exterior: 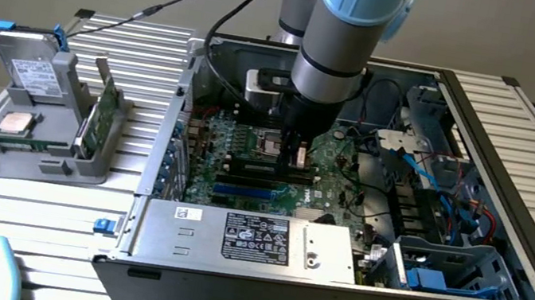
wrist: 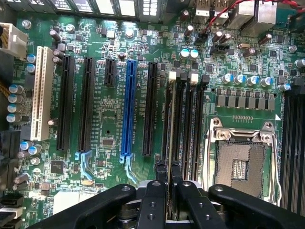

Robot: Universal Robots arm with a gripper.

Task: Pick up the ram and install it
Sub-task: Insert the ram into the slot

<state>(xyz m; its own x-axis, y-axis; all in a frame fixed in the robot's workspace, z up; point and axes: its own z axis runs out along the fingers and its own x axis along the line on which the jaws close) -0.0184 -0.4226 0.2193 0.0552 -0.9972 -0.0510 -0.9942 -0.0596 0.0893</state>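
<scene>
Gripper (wrist: 167,169) pinches the ram (exterior: 301,157) edge-on over the black slots (wrist: 183,119).

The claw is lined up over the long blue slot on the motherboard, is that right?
Not the blue slot. The wrist view shows the claw lined up over the black memory slots beside the processor socket, on the motherboard.

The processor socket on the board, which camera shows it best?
The wrist view: the processor socket is seen from straight above, with its metal frame and dark middle plain. The exterior view shows it from afar and at a slant, close beside the arm.
</scene>
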